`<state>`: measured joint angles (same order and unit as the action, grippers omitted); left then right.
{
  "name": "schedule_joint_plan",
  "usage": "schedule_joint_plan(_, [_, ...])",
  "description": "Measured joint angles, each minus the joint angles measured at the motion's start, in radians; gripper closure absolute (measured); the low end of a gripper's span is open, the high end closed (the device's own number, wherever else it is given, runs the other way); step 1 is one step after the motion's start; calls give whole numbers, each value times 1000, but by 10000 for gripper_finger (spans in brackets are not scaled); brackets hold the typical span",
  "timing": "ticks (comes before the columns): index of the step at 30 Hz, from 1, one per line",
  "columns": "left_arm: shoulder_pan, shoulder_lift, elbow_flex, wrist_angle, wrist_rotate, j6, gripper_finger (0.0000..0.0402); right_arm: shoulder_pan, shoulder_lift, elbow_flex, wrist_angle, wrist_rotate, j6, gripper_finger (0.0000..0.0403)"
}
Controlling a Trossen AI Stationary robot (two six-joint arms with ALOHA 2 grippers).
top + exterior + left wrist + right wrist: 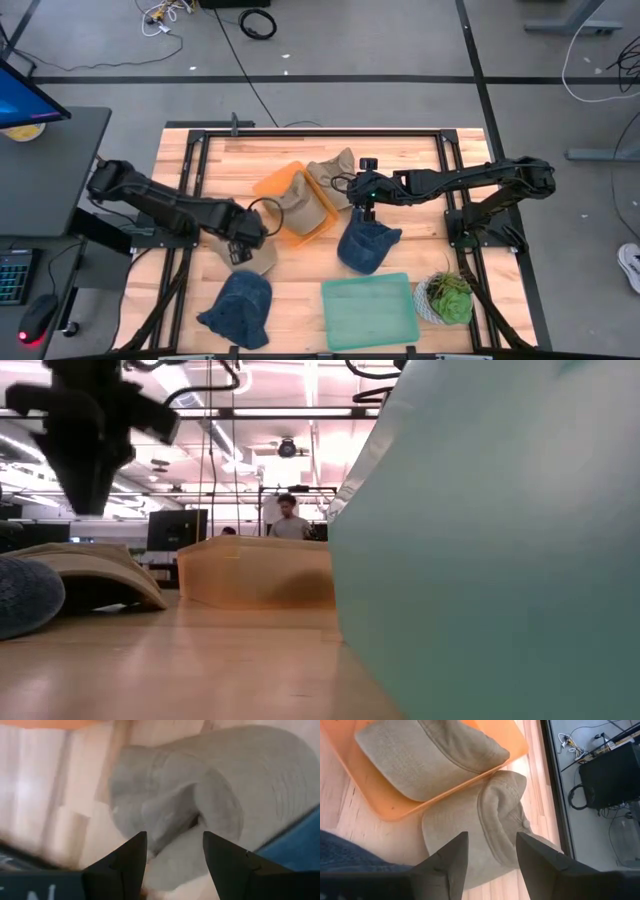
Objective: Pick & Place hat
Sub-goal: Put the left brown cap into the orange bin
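A beige hat (262, 262) lies on the table near the orange bin (275, 190). My left gripper (240, 247) hovers open above it; the low view shows the left gripper (90, 460) clear of the hat's brim (100, 565). In the left wrist view the crumpled hat (200, 795) lies below the open left gripper (174, 850). A second beige hat (300, 203) sits inside the bin. A third beige hat (335, 168) rests beside the bin's far side. My right gripper (365, 205) is open above it, with that hat (490, 815) below the right gripper (490, 850).
A blue denim hat (365, 245) lies just under the right arm's near side, and another (238, 308) lies by the near edge. A teal tray (368, 310) and a potted plant (445, 298) stand at the near right. A person (288, 518) is in the room beyond.
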<state>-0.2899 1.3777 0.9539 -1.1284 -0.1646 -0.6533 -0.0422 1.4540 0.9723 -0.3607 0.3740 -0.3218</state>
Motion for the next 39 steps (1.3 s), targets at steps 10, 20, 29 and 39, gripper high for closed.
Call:
schedule_joint_plan(10, [-24, -25, -117, 271, 39, -17, 204, 0, 0, 0, 3, 0, 0, 234])
schedule_joint_plan(20, [-23, -23, -269, 391, 34, -77, 208, 0, 0, 0, 2, -1, 0, 234])
schedule_joint_plan(29, [-35, -28, -290, 503, 21, -16, 332, 0, 0, 0, 2, -1, 0, 234])
schedule_joint_plan(39, [-34, -28, -249, 405, -39, -183, 395, 0, 0, 0, 2, -1, 1, 234])
